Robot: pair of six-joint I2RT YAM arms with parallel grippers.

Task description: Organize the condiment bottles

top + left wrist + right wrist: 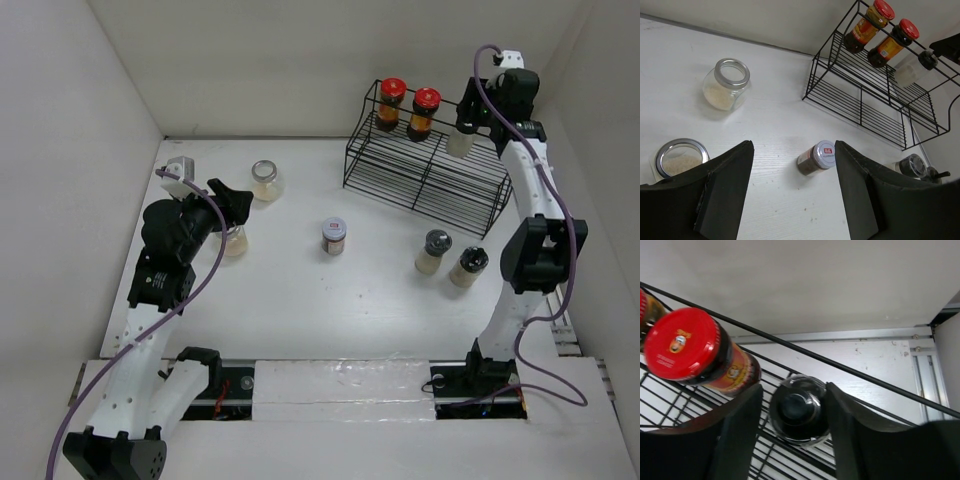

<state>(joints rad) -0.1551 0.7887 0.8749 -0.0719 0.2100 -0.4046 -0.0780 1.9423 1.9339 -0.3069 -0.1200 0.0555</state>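
Right gripper [794, 390]: fingers [737, 440] open around the pale shaker [799, 412]. The shaker has a black cap and sits on the top tier of the black wire rack [425, 175], at 1 o'clock in the top view.
Near red-lidded jar [695, 352]: dark, just beside the shaker at 9 o'clock on the same tier.
Far red-lidded jar [391, 102]: next along, again toward 9 o'clock.

Left gripper [793, 150]: fingers [725, 192] spread wide with nothing between them, above the table [300, 310].
First clear jar [677, 159]: silver rim, pale contents, on the table at 9 o'clock of the gripper in the wrist view.
Second clear jar [726, 86]: same type, at 11 o'clock, well apart from the first.
Silver-capped jar [816, 157]: upright, mid-table.
Dark-capped shaker [433, 250] and second dark-capped shaker [468, 266]: side by side but not touching, at 6 o'clock of the rack.
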